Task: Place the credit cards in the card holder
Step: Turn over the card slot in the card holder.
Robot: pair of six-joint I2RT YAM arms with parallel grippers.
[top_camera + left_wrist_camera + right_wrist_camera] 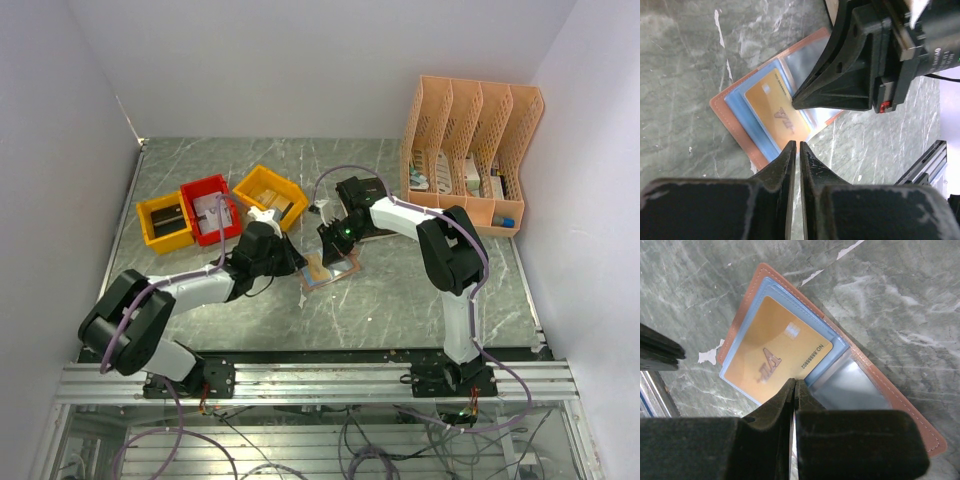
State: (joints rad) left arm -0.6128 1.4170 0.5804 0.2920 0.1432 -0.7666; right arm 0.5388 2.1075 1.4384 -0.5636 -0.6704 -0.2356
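Observation:
The tan-pink card holder (328, 270) lies open and flat on the grey table between both arms. It also shows in the left wrist view (720, 107) and the right wrist view (910, 412). An orange-gold card (775, 112) (767, 357) lies face up on its light blue inner panel. I cannot tell whether that blue layer is a card or lining. No grey-silver card shows clearly. My left gripper (300, 266) (798, 145) is shut and empty, tips in the air near the holder's left side. My right gripper (338, 248) (794, 382) is shut, tips touching the card's long edge beside the clear pocket (855, 385).
A red bin (210, 208) stands between two yellow bins (165, 222) (270, 195) at the back left. A peach slotted file rack (470, 150) stands at the back right. White walls close in the table on three sides.

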